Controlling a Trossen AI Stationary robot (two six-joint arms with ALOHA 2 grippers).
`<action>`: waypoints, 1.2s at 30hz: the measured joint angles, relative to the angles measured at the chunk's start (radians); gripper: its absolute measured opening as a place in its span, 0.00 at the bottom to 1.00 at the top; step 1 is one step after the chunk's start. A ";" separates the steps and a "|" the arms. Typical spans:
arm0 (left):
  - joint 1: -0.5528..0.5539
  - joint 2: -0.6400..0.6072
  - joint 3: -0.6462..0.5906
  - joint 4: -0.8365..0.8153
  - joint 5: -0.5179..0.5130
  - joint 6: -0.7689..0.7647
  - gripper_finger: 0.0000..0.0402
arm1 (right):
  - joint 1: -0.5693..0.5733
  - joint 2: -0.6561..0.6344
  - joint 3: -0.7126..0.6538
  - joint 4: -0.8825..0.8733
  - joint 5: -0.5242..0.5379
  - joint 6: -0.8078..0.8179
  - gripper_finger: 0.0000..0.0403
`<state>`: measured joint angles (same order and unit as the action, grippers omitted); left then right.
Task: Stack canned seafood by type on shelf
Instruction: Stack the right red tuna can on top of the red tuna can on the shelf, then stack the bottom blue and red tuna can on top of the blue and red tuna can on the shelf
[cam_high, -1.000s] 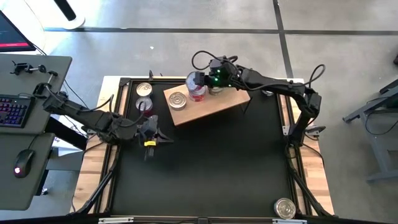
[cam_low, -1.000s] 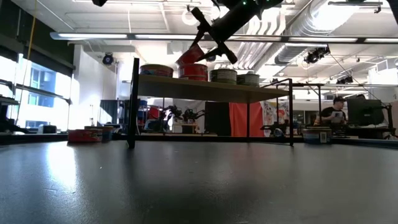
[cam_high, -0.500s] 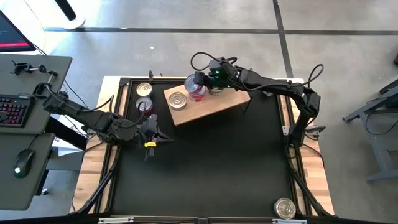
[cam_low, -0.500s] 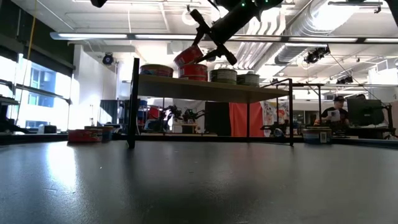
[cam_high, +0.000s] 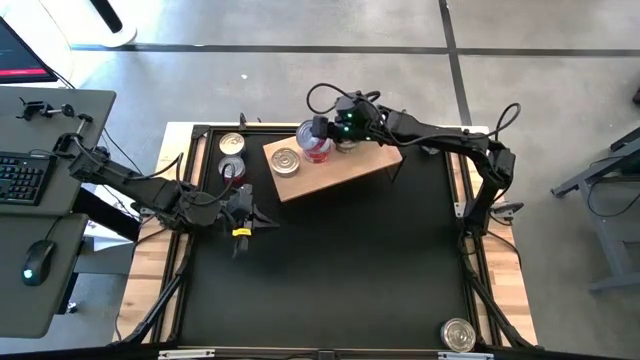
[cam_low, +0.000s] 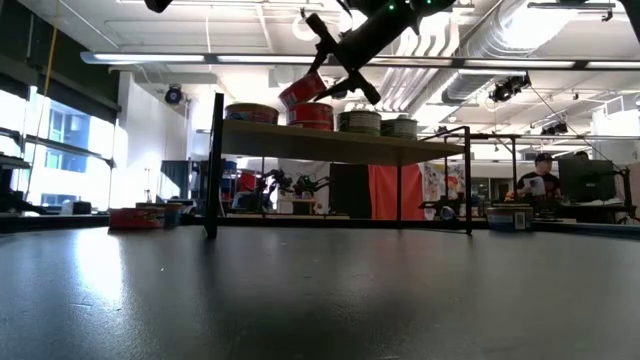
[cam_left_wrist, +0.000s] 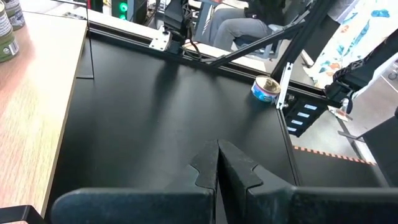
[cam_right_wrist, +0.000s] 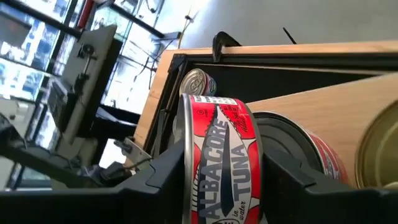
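The shelf (cam_high: 335, 168) is a light-brown wooden board on thin legs at the table's far middle; it also shows in the low view (cam_low: 330, 146). On it stand a silver-lidded tin (cam_high: 285, 161), a red tin (cam_high: 320, 152) and more tins (cam_low: 360, 122). My right gripper (cam_high: 318, 130) is above the shelf, shut on a red tuna tin (cam_right_wrist: 219, 155) over the standing red tin (cam_right_wrist: 301, 149). My left gripper (cam_high: 247, 214) is shut and empty, high above the table's left. Two tins (cam_high: 232, 144) stand on the table left of the shelf. My right gripper pinches the red tuna tin between its two fingers (cam_right_wrist: 283, 177), which seem to sit on its two flat ends; the label side (cam_right_wrist: 224, 143) faces the wrist. The fingers slant down from the table's right. The tin is tilted (cam_low: 303, 90), clear of the tin below.
A lone tin (cam_high: 458, 334) stands at the table's near right corner; it also shows in the left wrist view (cam_left_wrist: 267, 88). A desk with a keyboard (cam_high: 22, 178) and mouse stands left of the table. A person (cam_low: 540, 180) sits in the room beyond.
My right gripper has shifted slightly toward the table's left above the shelf and turned a little; the red tin has turned with it, still tilted and clear of the tin below.
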<state>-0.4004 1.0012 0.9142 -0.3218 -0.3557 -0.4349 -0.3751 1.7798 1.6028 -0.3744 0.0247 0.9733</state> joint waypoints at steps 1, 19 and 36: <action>0.000 0.000 0.000 0.000 0.000 0.000 0.00 | 0.002 0.000 0.000 0.000 -0.002 -0.007 0.39; 0.000 0.000 0.000 -0.016 0.001 0.000 0.00 | 0.002 0.002 -0.002 -0.073 0.041 0.001 0.57; 0.000 0.000 0.000 -0.052 0.001 -0.008 0.00 | -0.025 -0.042 -0.002 -0.074 0.027 -0.014 0.61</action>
<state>-0.4004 1.0012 0.9146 -0.3740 -0.3546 -0.4431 -0.3996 1.7374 1.6009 -0.4488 0.0513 0.9596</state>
